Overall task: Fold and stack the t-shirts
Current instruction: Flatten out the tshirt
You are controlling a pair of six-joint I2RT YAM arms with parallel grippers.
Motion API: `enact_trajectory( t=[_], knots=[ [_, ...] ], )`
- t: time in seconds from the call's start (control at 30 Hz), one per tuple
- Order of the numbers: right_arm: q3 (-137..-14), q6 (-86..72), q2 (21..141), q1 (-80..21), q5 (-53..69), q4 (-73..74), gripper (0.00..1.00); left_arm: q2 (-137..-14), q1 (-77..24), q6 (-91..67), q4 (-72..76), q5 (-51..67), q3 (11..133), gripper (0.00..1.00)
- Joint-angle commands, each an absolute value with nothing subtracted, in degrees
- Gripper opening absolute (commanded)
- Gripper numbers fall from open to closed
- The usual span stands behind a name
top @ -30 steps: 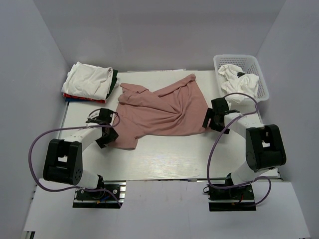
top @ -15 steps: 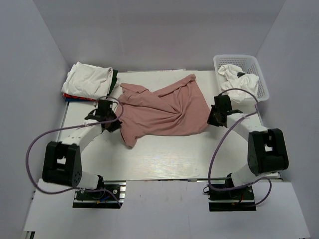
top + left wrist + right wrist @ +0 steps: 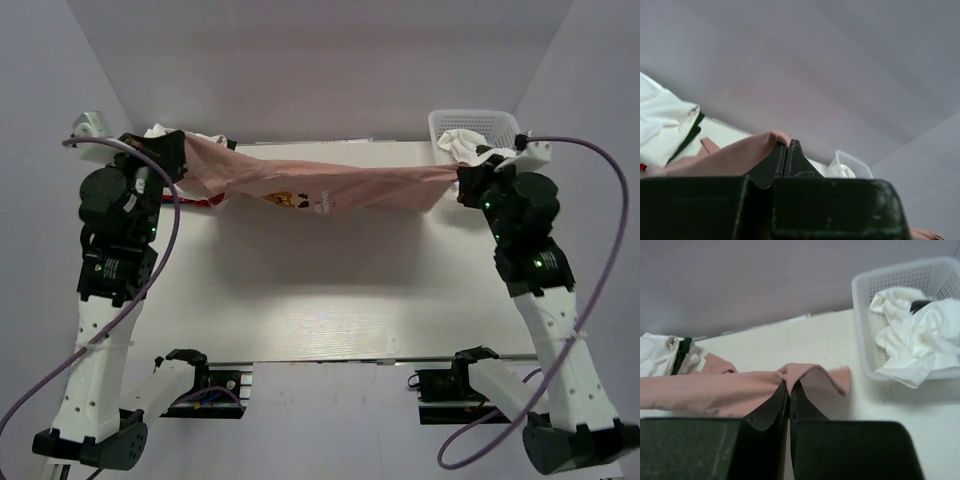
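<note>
A dusty pink t-shirt with a small printed figure hangs stretched in the air across the back of the table, held at both ends. My left gripper is shut on its left end. My right gripper is shut on its right end. Both arms are raised high. A pile of folded t-shirts, white on top with red and dark green below, lies at the back left, partly hidden behind the left arm. In the right wrist view the same pile shows at the far left.
A white plastic basket with crumpled white cloth inside stands at the back right corner. The white table lies beneath the hanging shirt. Grey walls close in on three sides.
Both grippers closed on the pink shirt's edges and rose, lifting it off the table and pulling it taut between them. The arms went from low and bent to raised.
</note>
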State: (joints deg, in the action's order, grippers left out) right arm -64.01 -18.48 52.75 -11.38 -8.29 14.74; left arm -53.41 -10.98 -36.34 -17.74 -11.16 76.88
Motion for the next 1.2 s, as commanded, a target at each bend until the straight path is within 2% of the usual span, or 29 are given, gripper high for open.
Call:
enact_trajectory(
  t=[0.0, 0.17, 0.3, 0.43, 0.67, 0.87, 1.07, 1.1, 1.13, 1.17],
  knots=[
    [-70.73, -14.68, 48.09, -11.43, -10.81, 19.41, 0.0, -51.77, -10.46, -32.7, -20.39, -13.45, 82.08, 0.0],
    [-76.46, -14.24, 40.71, -11.51, -13.01, 21.35, 0.0, -47.99, -10.46, -30.94, -21.53, -10.99, 90.95, 0.0],
    [-86.97, -12.39, 39.55, -11.51, -12.48, 26.0, 0.0, -47.29, -9.93, -28.31, -22.67, -10.99, 100.0, 0.0],
    [-90.7, -12.39, 38.24, -11.51, -13.62, 26.9, 0.0, -51.06, -9.93, -26.46, -23.99, -12.04, 112.02, 0.0],
    [-91.76, -11.43, 41.04, -11.6, -13.45, 25.4, 0.0, -61.23, -10.46, -23.38, -23.03, -10.99, 119.44, 0.0],
    [-86.51, -12.04, 49.56, -11.69, -15.99, 22.43, 0.0, -71.96, -10.46, -21.97, -21.18, -13.18, 118.31, 0.0],
    [-74.91, -13.89, 62.21, -10.99, -16.7, 14.0, 0.0, -86.27, -9.76, -19.87, -12.52, -13.72, 107.25, 0.0],
    [-73.93, -14.67, 67.45, -11.07, -16.7, 13.19, 0.0, -88.22, -9.76, -19.25, -10.74, -12.75, 103.57, 0.0],
    [-72.44, -14.76, 69.5, -10.73, -17.05, 11.53, 0.0, -90.24, -9.76, -19.25, -9.5, -12.74, 102.32, 0.0],
    [-71.46, -14.68, 71.44, -10.64, -16.79, 9.69, 0.0, -95.31, -9.76, -18.55, -8.88, -11.7, 101.61, 0.06]
  ],
)
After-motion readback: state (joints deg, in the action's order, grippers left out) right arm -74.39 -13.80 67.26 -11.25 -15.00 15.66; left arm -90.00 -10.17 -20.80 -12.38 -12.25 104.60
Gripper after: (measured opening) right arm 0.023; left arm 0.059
